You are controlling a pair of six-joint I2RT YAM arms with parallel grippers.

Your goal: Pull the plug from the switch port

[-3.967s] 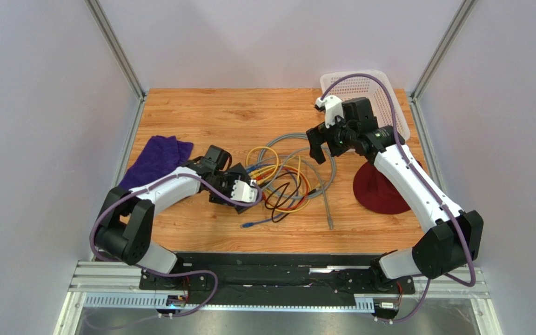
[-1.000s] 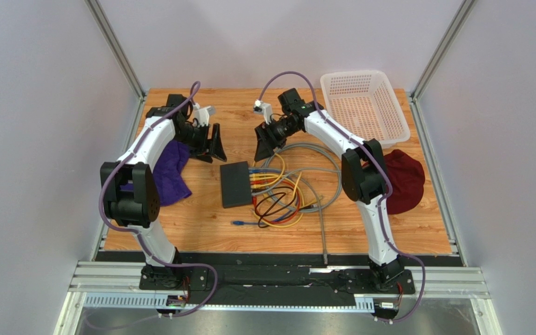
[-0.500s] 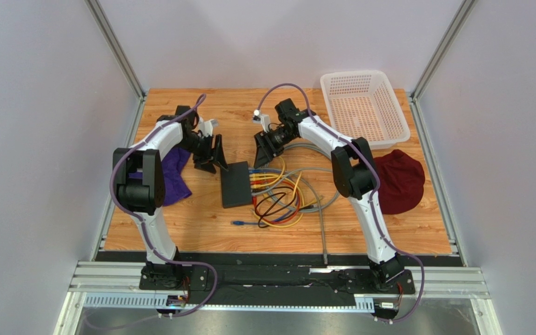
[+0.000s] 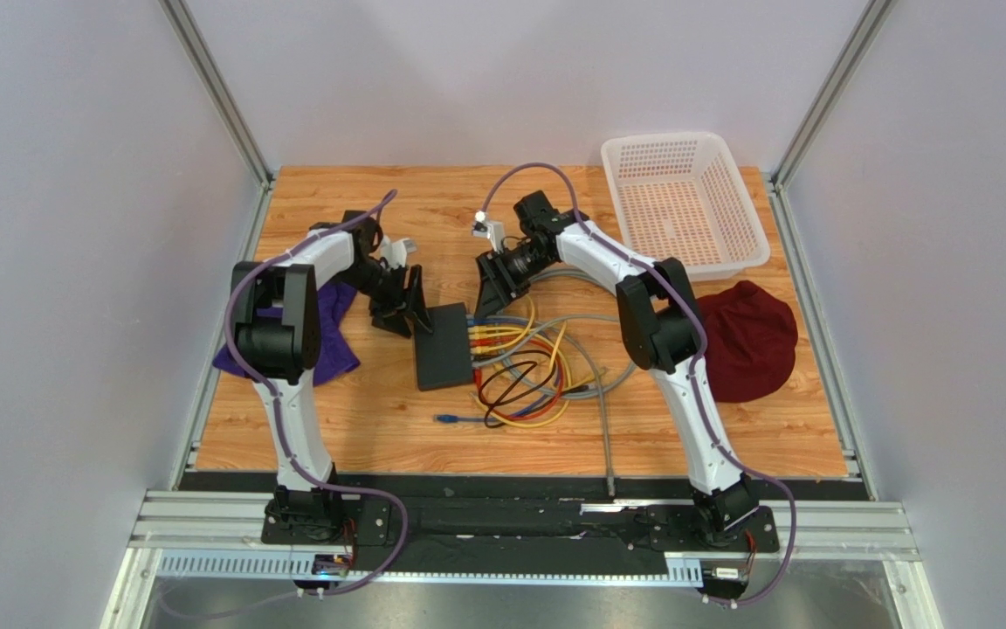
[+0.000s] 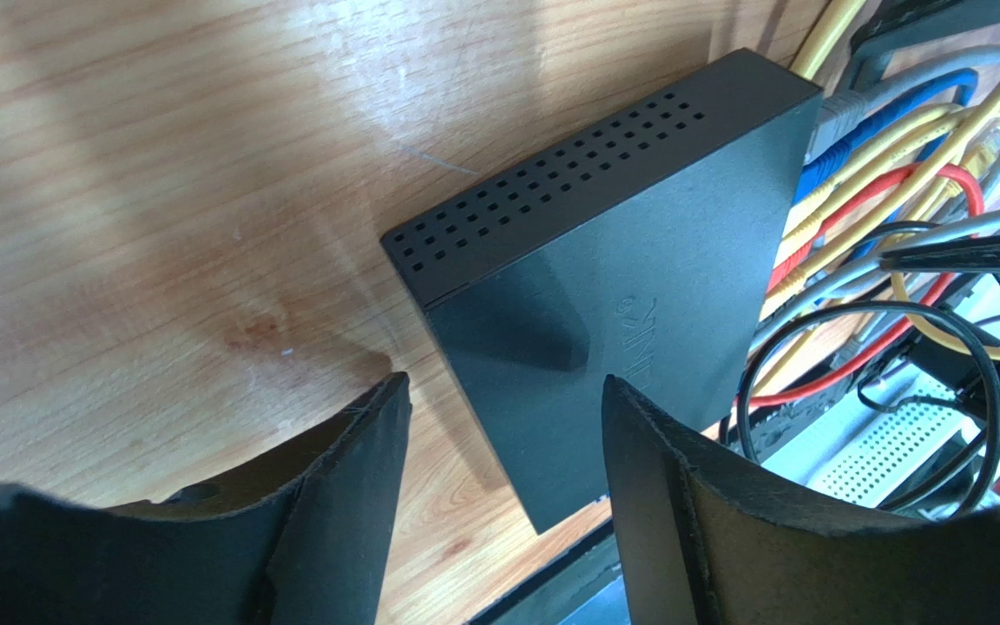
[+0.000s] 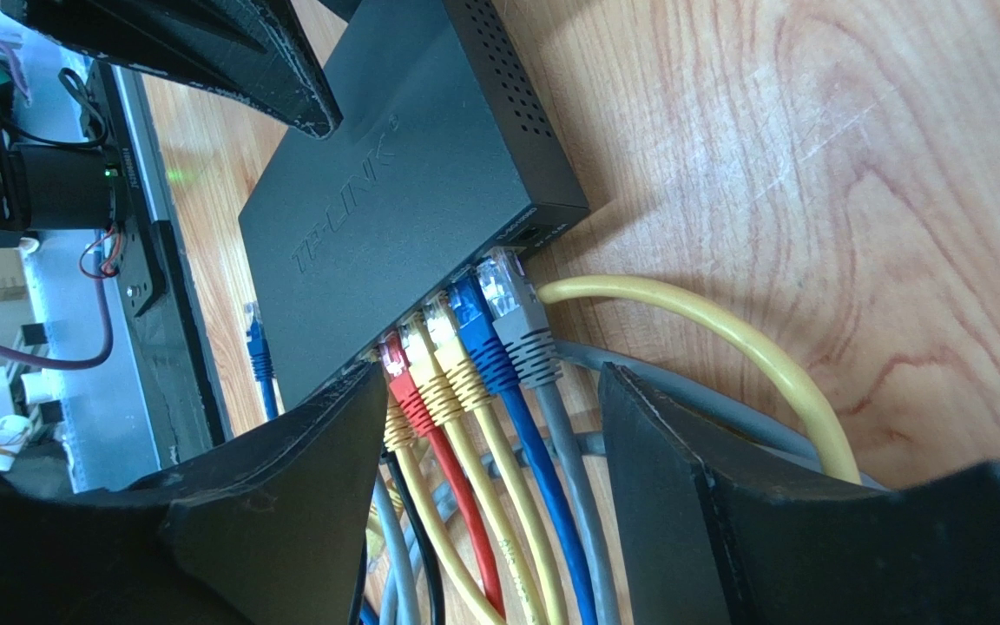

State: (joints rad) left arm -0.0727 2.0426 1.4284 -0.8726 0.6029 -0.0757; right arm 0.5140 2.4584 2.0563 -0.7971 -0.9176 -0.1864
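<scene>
The switch (image 4: 443, 345) is a flat black box lying on the wooden table; it also shows in the left wrist view (image 5: 623, 261) and the right wrist view (image 6: 388, 208). Several plugs sit in its right-edge ports: grey (image 6: 518, 306), blue (image 6: 477, 326), yellow (image 6: 440, 341) and red (image 6: 401, 365). My left gripper (image 4: 406, 304) is open and empty over the switch's far left corner; it also shows in its own wrist view (image 5: 505, 384). My right gripper (image 4: 489, 291) is open, its fingers either side of the plugged cables (image 6: 492, 378), holding nothing.
A tangle of coloured cables (image 4: 535, 367) lies right of the switch, with a loose blue plug (image 4: 449, 421) and a grey cable end (image 4: 609, 452) in front. A purple cloth (image 4: 325, 321) is at left, a maroon cloth (image 4: 747, 341) at right and a white basket (image 4: 686, 197) at back right.
The right arm swung in from its earlier pose, and the left gripper turned. In the last second the left gripper moved right and nearer onto the switch's corner, and the right gripper dropped slightly toward the plugs.
</scene>
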